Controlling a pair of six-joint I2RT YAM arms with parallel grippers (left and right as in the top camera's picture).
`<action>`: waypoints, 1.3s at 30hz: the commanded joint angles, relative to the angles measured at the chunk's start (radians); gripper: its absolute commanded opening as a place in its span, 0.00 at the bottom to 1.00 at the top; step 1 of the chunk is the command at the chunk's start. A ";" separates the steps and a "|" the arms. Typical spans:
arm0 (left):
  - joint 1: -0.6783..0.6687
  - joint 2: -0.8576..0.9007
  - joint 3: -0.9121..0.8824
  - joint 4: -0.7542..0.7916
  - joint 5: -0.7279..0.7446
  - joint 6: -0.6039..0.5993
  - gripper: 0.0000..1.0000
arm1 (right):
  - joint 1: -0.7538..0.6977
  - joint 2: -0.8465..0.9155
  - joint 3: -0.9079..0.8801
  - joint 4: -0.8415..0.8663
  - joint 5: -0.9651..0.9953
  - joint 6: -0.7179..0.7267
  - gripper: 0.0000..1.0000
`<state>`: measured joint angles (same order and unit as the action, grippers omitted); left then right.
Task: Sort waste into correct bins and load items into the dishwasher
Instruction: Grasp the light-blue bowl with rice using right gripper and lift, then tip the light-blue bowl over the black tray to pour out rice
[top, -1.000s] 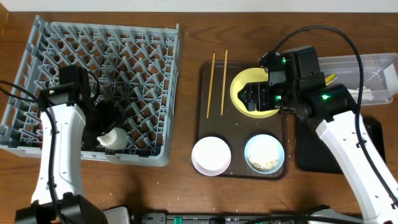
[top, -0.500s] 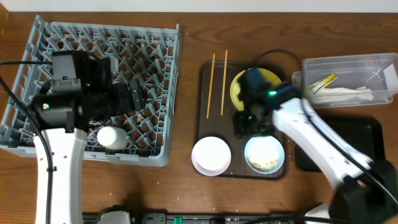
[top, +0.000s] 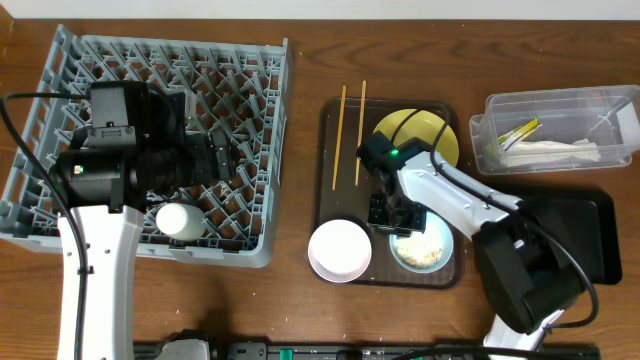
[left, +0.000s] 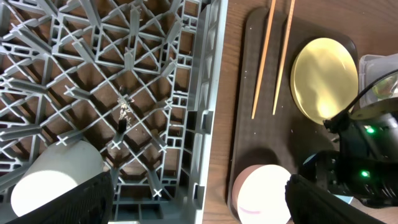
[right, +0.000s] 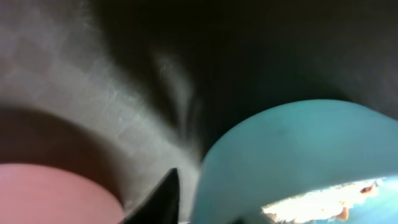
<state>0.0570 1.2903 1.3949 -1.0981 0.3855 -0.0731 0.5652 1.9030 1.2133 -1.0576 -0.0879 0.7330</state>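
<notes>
Though the right gripper (top: 386, 213) sits at the rim of the blue bowl (right: 280, 143), its clamp is unclear; the left gripper (left: 200, 194) gapes. Next: lift, tip scraps (top: 425, 252).

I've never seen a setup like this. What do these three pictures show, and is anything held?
Two robot arms work at a wooden table. One picture looks down from above; the other two come from cameras on the wrists. A brown tray carries two chopsticks, a yellow plate, a white bowl and a light blue bowl. The left gripper hangs open and empty over a grey dish rack. The right gripper sits at the blue bowl's rim; whether it grips is unclear.
</notes>
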 joint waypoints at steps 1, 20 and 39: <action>-0.002 0.003 0.012 0.000 -0.013 0.018 0.89 | -0.011 0.005 -0.003 0.001 0.022 0.033 0.01; -0.002 0.003 0.012 0.008 -0.013 0.017 0.90 | -0.453 -0.394 -0.003 0.125 -0.497 -0.528 0.01; -0.002 0.003 0.012 0.004 -0.013 0.017 0.90 | -1.176 -0.401 -0.382 0.289 -1.220 -0.858 0.01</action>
<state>0.0570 1.2903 1.3949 -1.0931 0.3820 -0.0731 -0.5552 1.5009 0.8867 -0.8074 -1.1221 -0.0677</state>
